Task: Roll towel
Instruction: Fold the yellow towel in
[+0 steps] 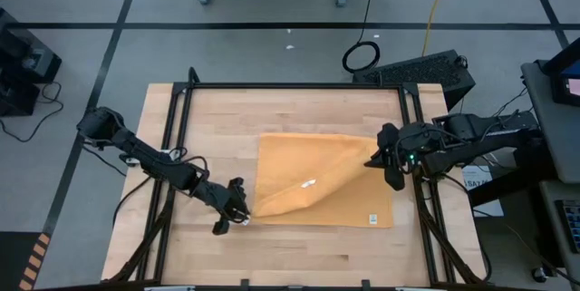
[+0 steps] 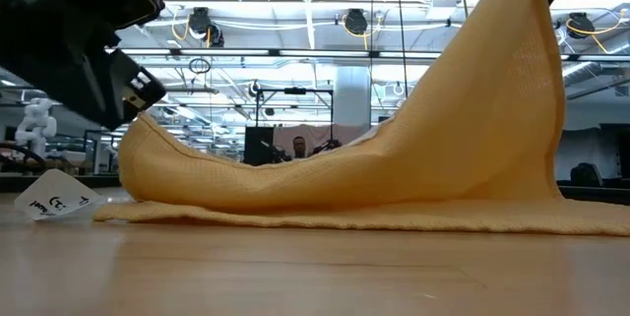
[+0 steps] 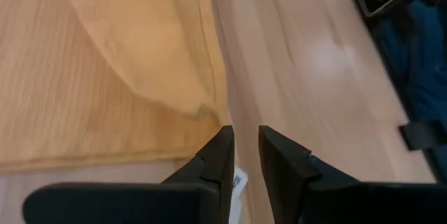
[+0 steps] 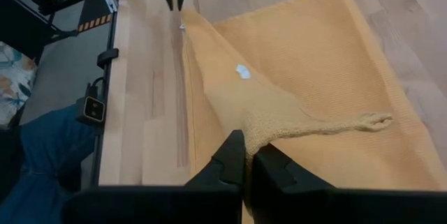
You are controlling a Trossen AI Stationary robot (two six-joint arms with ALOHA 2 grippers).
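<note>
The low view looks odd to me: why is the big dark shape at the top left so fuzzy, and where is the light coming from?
In the low view that dark shape is the left gripper, too close to the lens to be sharp; the towel is crisper, lit from bright ceiling lamps behind. In the left wrist view a pale glare patch sits on the table.

One towel (image 1: 317,178) lies on one desk (image 1: 299,255). It carries two white tags: one (image 1: 308,183) on the folded-over part, one (image 1: 371,219) near an edge. Two arms work there, so two grippers: the left gripper (image 1: 240,215) and the right gripper (image 1: 388,160).
</note>
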